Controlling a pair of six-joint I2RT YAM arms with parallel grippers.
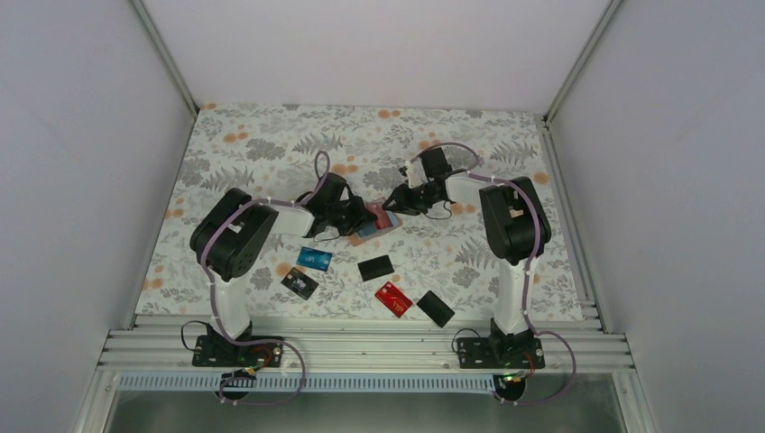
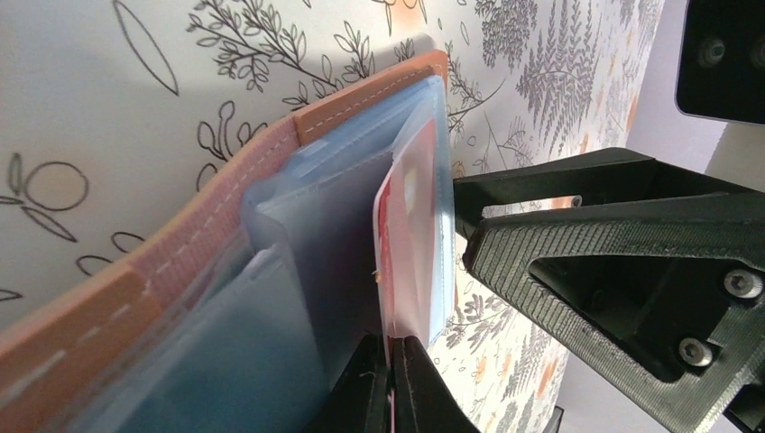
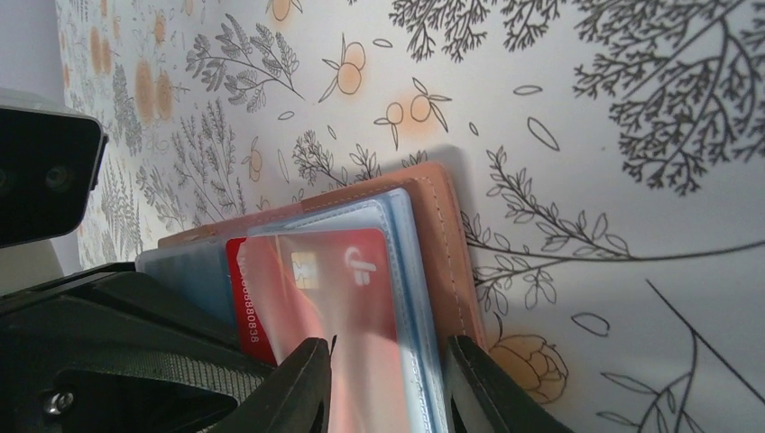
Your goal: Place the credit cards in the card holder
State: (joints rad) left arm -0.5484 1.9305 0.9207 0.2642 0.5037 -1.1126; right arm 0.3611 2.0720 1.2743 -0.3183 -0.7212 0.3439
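Note:
The tan card holder [image 1: 379,225] [image 2: 361,99] [image 3: 447,234] lies open mid-table with its clear sleeves fanned up. A red credit card [image 3: 316,280] [image 2: 406,244] sits most of the way inside one sleeve. My left gripper [image 2: 392,356] [image 1: 354,219] is shut on that card's near edge. Facing it from the other side, my right gripper [image 3: 388,379] [image 1: 394,203] has its jaws partly apart, and its fingers [image 2: 577,244] rest against the same sleeve. Loose credit cards lie nearer the bases: blue [image 1: 315,259], black with pale marks [image 1: 299,283], black [image 1: 375,267], red [image 1: 393,299].
Another black rectangle [image 1: 435,308] lies near the right arm's base, at the front of the floral tabletop [image 1: 253,153]. White walls enclose the table on three sides. The two wrists are close together over the holder.

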